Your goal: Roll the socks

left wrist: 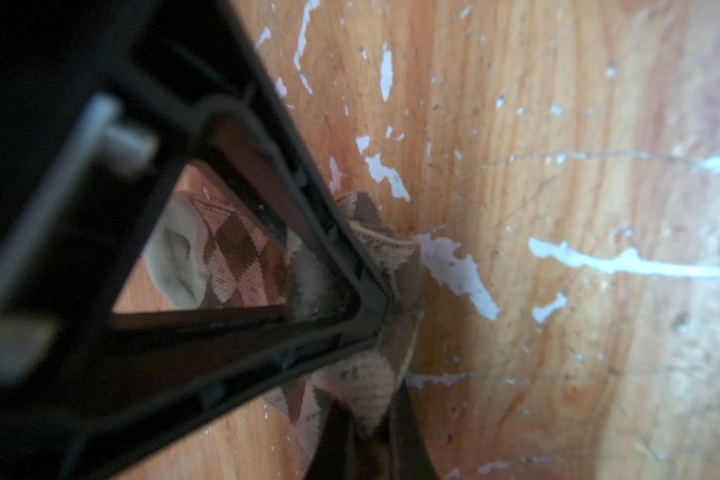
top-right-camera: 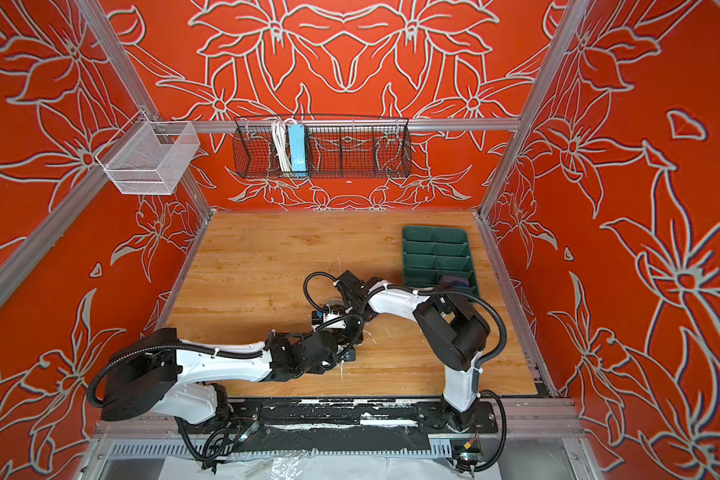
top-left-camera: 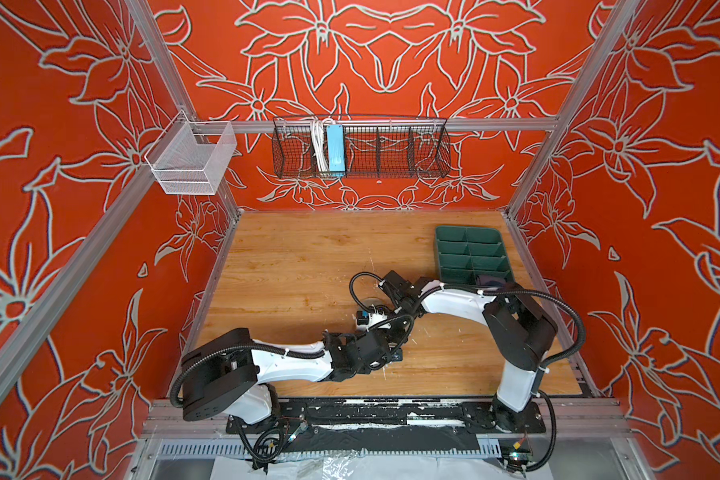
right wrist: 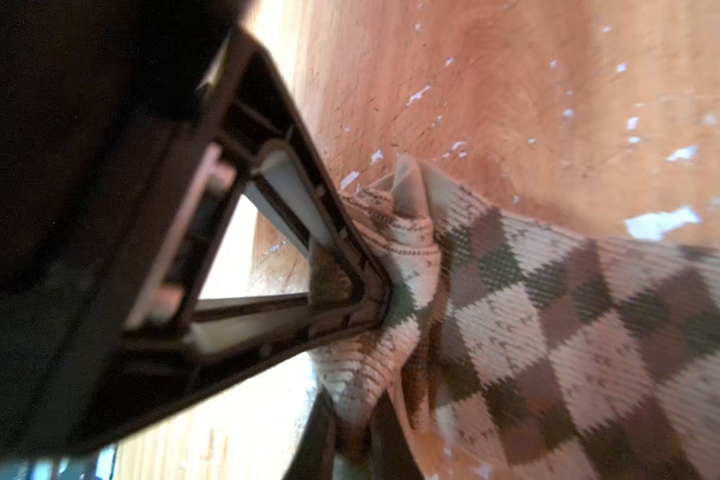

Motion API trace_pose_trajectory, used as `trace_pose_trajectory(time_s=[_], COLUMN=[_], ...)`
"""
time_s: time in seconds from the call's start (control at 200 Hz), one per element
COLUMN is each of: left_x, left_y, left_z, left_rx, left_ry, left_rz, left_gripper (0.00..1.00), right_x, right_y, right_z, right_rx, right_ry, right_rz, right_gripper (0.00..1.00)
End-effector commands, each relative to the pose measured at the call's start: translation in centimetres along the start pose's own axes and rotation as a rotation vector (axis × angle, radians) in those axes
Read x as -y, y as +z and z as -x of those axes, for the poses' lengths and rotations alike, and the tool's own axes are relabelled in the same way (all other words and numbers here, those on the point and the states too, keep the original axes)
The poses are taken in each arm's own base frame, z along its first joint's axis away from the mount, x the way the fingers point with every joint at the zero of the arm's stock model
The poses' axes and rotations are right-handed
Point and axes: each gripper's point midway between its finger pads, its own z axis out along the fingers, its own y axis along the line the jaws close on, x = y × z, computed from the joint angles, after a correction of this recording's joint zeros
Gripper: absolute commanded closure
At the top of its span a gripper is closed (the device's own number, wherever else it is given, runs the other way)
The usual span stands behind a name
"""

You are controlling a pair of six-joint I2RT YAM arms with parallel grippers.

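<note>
One of the socks, beige with olive-brown argyle diamonds (right wrist: pixel 558 311), lies on the wooden table (top-left-camera: pixel 300 270) under both arms. In both top views it is almost entirely hidden. My left gripper (left wrist: pixel 368 395) is shut on a bunched fold of this sock (left wrist: pixel 233 249). My right gripper (right wrist: pixel 353 397) is shut on another gathered fold of the same sock. The two grippers sit close together, and a black triangular finger (left wrist: pixel 267 332) of each fills much of its own wrist view. A dark purple bundle (top-left-camera: pixel 489 279) sits in the tray's nearest right compartment.
A green divided tray (top-left-camera: pixel 466 249) stands at the back right of the table, close behind the right arm (top-left-camera: pixel 454 303). A black wire basket (top-left-camera: pixel 360 145) and a white mesh basket (top-left-camera: pixel 192 162) hang on the frame rails. The tabletop is scuffed with white marks.
</note>
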Motion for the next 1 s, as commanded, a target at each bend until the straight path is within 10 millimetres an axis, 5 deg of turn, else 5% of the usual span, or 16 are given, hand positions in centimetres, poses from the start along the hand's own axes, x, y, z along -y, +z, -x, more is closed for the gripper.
trace_pose_trajectory(time_s=[0.0,0.225,0.42,0.51,0.595,0.681,0.831,0.996], left_x=[1.9,2.7,3.3,2.7,2.4,2.2,1.7,0.7], left_y=[-0.1,-1.1,-0.4,0.0,0.1,0.0,0.4,1.3], left_z=[-3.6,-3.2,-3.0,-2.8,-2.7,-2.4,-2.6,-2.9], left_rx=[-0.105,-0.062,-0.127,-0.137,-0.125,-0.119,-0.132,-0.154], left_ry=[-0.007,-0.100,-0.203,-0.264,-0.303,-0.328,-0.409,-0.479], left_rz=[-0.124,-0.401,-0.649,-0.692,-0.726,-0.774,-0.855,-0.869], left_gripper=[1.00,1.00,1.00,1.00,1.00,1.00,1.00,1.00], right_x=[0.1,2.5,6.8,6.3,4.1,1.2,-3.3,-5.7], right_y=[-3.5,-7.8,-15.9,-20.9,-23.4,-23.2,-19.5,-13.0], right_z=[1.1,-1.4,-0.8,0.8,2.4,3.5,3.3,1.5], right_rx=[0.087,0.038,0.163,0.299,0.406,0.436,0.396,0.234], right_ry=[0.001,0.043,0.096,0.040,-0.083,-0.270,-0.513,-0.630], right_rz=[-0.086,-0.358,-0.882,-1.088,-1.155,-1.105,-0.883,-0.660], right_gripper=[0.76,0.70,0.70,0.70,0.67,0.66,0.66,0.62])
